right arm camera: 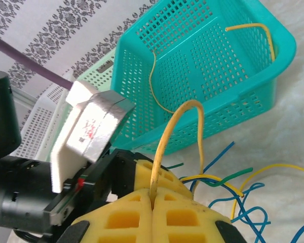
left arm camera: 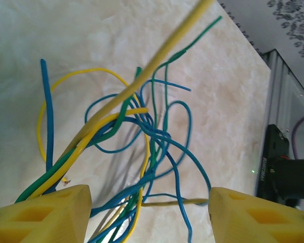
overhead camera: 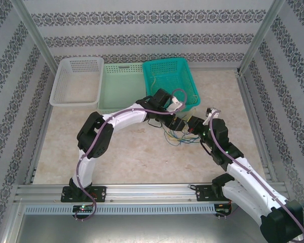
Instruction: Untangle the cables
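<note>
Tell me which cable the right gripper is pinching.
The yellow cable arching up from the shut right gripper; green cable and blue cables lie loose beyond.

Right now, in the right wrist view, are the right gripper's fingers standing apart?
No, the right gripper is shut, clamped flush on a yellow cable that loops up out of it.

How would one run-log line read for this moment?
right gripper: shut on yellow cable | left gripper: open around tangle | basket: loose yellow strand inside
</note>
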